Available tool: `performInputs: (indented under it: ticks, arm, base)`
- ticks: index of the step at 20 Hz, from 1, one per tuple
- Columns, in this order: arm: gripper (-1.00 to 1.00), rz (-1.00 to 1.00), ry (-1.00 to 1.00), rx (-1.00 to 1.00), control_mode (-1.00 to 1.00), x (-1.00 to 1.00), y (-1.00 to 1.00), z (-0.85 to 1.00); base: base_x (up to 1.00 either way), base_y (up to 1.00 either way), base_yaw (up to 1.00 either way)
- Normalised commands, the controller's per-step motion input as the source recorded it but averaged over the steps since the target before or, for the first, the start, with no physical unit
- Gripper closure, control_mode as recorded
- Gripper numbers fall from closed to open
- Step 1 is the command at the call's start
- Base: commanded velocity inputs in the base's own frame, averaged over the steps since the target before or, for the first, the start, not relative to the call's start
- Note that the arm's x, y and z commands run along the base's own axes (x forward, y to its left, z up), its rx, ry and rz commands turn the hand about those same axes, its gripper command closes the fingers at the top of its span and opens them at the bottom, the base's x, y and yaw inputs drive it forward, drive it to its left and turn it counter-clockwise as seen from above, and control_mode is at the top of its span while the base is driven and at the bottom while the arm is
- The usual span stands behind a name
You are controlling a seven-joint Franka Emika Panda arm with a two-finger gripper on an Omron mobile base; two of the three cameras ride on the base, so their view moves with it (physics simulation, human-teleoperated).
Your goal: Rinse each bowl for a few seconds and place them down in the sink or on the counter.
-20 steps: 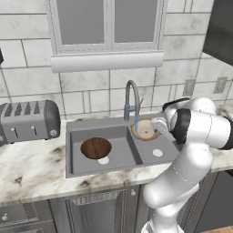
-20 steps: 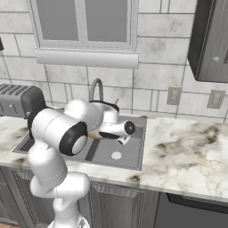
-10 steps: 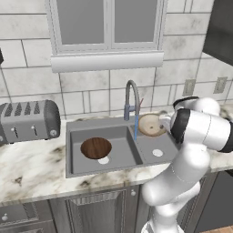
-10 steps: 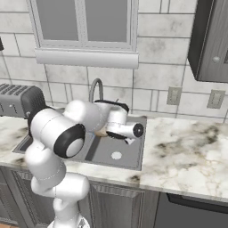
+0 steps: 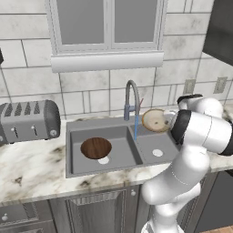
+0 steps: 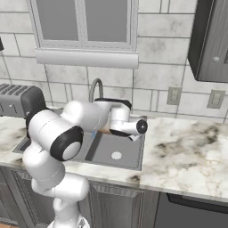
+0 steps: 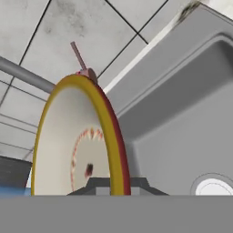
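We've got the pale tan bowl point(image 5: 155, 120) pinched by its rim in the claw point(image 7: 113, 182), jaws narrow on it, bowl tipped on edge over the right basin of the sink point(image 5: 73, 136), beside the tap point(image 5: 132, 98). Thin blue stream runs from the spout just beside the bowl; can't tell if it wets it. The dark wood bowl point(image 5: 96, 148) sits in the left basin near its drain. We judge approx. half done at most: tan bowl mid-rinse or about to be set down on sink or desk point(image 6: 187, 156); wood bowl's rinse status unknown.
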Motion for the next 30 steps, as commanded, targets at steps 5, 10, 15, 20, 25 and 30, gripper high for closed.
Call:
performInputs:
  ticks: [5,10,15,20,25,30]
  arm:
    - [1.0,-0.1,0.04,-0.06,-1.0,0.0,-0.34,0.1]
    - [1.0,-0.1,0.05,-0.05,-1.0,0.0,-0.38,0.06]
    - [1.0,-0.1,0.03,-0.03,-1.0,-0.03,-0.35,0.04]
    - [1.0,-0.12,0.0,-0.01,-1.0,-0.16,-0.24,0.02]
    - [1.0,-0.12,0.0,0.0,-1.0,-0.16,-0.24,0.0]
    - [1.0,-0.12,0.0,0.0,-1.0,-0.12,-0.22,0.0]
  base:
    - [0.0,0.0,0.0]
    - [0.0,0.0,0.0]
    - [0.0,0.0,0.0]
    - [0.0,0.0,0.0]
    - [0.0,0.0,0.0]
    - [0.0,0.0,0.0]
